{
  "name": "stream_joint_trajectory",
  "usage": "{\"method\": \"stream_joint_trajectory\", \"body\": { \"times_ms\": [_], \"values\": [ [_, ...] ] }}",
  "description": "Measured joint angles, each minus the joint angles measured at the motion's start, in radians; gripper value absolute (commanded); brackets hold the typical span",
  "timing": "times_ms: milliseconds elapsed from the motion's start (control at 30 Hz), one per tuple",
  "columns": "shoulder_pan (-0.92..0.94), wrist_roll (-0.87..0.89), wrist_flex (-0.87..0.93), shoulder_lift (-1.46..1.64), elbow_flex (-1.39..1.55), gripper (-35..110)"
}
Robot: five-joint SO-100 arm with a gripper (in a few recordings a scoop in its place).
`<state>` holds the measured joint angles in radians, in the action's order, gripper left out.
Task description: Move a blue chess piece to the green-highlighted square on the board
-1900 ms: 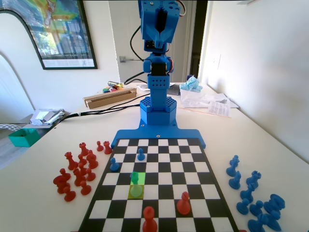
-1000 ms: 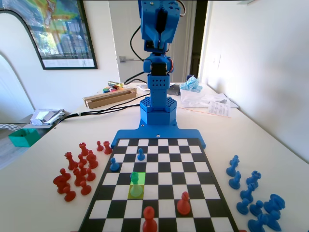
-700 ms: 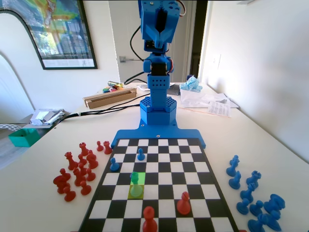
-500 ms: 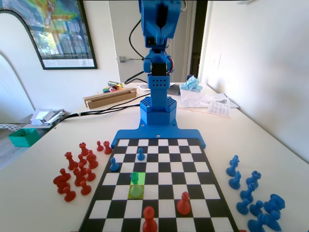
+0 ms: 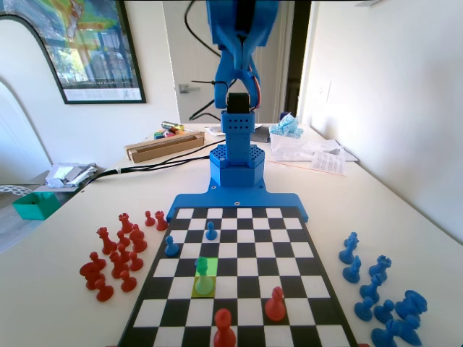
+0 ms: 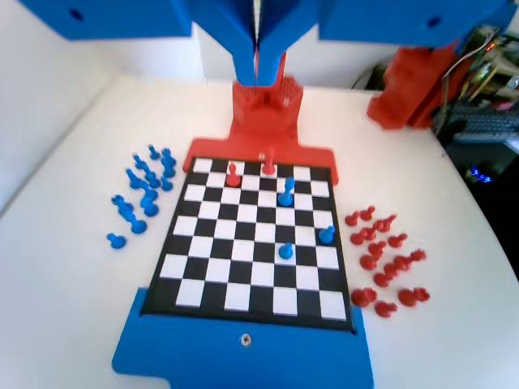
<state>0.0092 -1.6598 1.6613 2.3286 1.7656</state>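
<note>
the gripper [image 6: 258, 61] hangs high above the board [image 5: 289, 271], its jaws pressed together with nothing between them, so the reach down to a piece is not yet begun. in the fixed view the blue chess piece [image 5: 204, 276] stands on the yellow-olive square [image 5: 204, 286], its head tinted green against the green-highlighted square [image 5: 207, 266], which is the next square toward the arm in the same column. so, as i judge it, the move is a short hop of one square. to do it well the arm should come down straight over the pawn, open the jaws wide enough to pass the round head, and close low on the neck so the flared base does not tip. then lift only enough to clear the board, carry it toward the arm's base and set it down flat in the middle of the green square. two other blue pawns [image 5: 210, 231] stand further up the board and should stay clear of the jaws. the fixed view gives the coloured tints that mark start and goal; in the wrist view the squares are plain black and white. the wrist view, looking down, gives the pawn [image 6: 286, 192] in its true column, apart from the red pawns [image 6: 233, 174] near the far edge.
</note>
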Motion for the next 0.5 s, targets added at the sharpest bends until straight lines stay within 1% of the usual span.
{"method": "stream_joint_trajectory", "body": {
  "times_ms": [233,500],
  "values": [
    [0.012,-0.008,-0.046,-0.267,-0.101,7],
    [0.063,-0.028,-0.204,-0.460,-0.107,11]
  ]
}}
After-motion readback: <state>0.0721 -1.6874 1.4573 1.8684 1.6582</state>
